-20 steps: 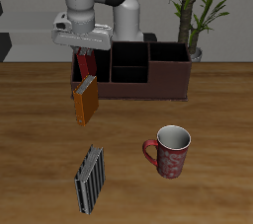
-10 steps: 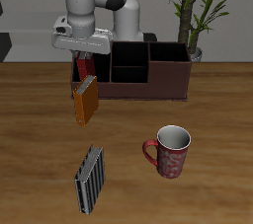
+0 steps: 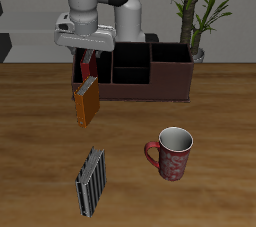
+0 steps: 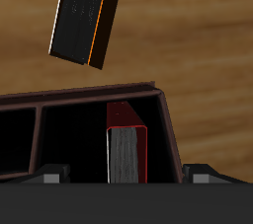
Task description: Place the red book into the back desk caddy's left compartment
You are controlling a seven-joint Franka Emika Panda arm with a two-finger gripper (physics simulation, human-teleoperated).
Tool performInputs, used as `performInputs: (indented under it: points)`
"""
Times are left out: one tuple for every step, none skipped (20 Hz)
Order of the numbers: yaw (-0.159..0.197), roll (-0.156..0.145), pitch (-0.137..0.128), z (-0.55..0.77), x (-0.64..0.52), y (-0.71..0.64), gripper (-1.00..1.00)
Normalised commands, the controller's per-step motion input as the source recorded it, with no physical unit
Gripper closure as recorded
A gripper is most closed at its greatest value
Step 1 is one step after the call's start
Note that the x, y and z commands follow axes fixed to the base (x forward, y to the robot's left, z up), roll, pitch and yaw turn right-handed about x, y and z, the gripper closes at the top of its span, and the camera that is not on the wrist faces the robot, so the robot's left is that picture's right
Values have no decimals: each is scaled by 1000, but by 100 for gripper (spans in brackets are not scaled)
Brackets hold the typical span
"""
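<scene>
The red book (image 3: 88, 68) stands upright inside the left compartment (image 3: 82, 75) of the back desk caddy (image 3: 150, 83), its top edge showing above the rim. My gripper (image 3: 88, 51) hangs just above it, open, fingers apart on both sides of the book. In the wrist view the red book (image 4: 126, 121) stands in the dark end slot (image 4: 160, 154) of the caddy (image 4: 89, 98). My fingertips (image 4: 44, 177) stand well clear of its covers.
An orange-brown book (image 3: 87, 102) leans just in front of the caddy's end, also in the wrist view (image 4: 84, 16). A black-and-grey striped book (image 3: 91, 181) and a red mug (image 3: 171, 153) stand nearer the front edge. A potted plant (image 3: 195, 11) is behind the caddy.
My gripper has risen a little above the caddy. The red book stays in the end compartment, free of the fingers.
</scene>
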Motion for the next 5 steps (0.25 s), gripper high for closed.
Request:
performInputs:
  points:
    - [-1,-3,-35,245,89,-27,-100]
    - [41,-11,-60,239,247,-86,-100]
    - [-23,-33,-5,228,275,-167,-100]
    - [-53,-28,13,113,126,-90,-100]
    - [46,-31,-83,363,582,-240,-100]
